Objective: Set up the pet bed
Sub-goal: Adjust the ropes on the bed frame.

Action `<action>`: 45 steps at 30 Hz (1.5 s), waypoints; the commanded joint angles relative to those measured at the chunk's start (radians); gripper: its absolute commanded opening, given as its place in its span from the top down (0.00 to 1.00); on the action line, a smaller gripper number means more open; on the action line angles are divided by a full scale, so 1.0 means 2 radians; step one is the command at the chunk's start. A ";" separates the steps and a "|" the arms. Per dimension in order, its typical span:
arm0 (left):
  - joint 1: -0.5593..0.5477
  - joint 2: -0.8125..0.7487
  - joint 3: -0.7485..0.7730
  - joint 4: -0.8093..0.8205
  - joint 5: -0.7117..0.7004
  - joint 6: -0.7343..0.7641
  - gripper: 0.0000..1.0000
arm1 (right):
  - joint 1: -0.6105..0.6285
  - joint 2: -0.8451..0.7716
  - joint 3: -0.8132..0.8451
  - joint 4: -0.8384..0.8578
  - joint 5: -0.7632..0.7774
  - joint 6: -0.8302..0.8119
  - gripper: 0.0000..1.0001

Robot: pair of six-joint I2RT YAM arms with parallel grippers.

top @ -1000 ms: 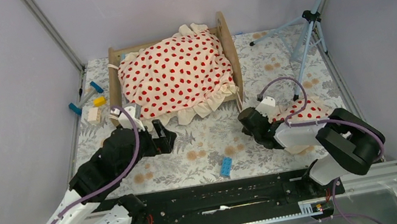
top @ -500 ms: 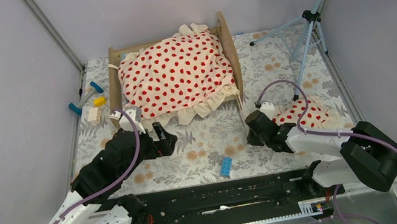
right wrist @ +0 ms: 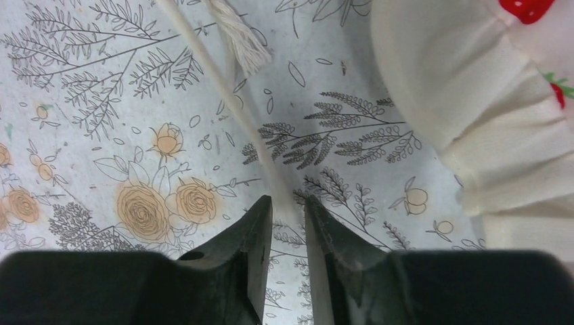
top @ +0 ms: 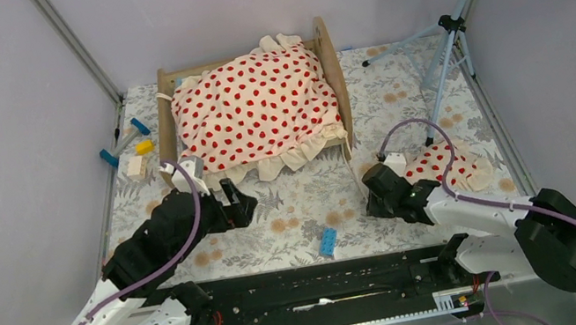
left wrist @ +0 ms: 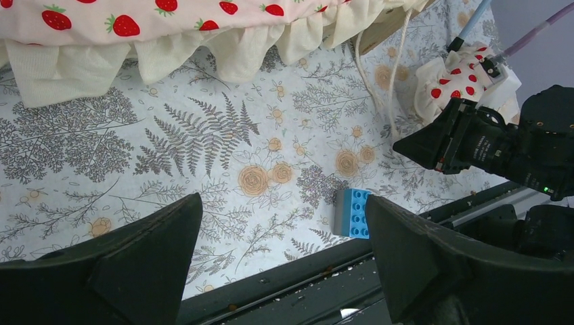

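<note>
The pet bed [top: 327,55], a light-wood frame, stands at the back of the mat under a cream red-dotted ruffled blanket [top: 257,107]; its mattress is hidden. The blanket's ruffle [left wrist: 223,51] hangs over the near side. A small red-dotted pillow [top: 446,166] lies on the mat right of the bed. My right gripper [top: 371,195] is low on the mat just left of the pillow [right wrist: 487,115], jaws parted by a narrow gap [right wrist: 288,203], gripping nothing; a thin white cord [right wrist: 227,91] runs up to the tips. My left gripper [top: 242,203] hovers wide open [left wrist: 283,203] near the bed's front.
A blue brick [top: 329,242] lies near the front rail, beside my left gripper's right finger [left wrist: 420,250]. Small coloured toy pieces [top: 130,150] sit at the mat's left edge. A tripod [top: 443,46] stands at the back right. Walls close in on both sides.
The right arm slid toward the near edge and kept its gripper low on the mat beside the pillow, and its jaws parted slightly. The left arm stayed where it was.
</note>
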 commanded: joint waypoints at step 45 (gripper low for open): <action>0.002 -0.013 -0.003 0.015 0.018 -0.023 0.02 | -0.109 0.174 0.096 0.165 -0.097 -0.153 0.60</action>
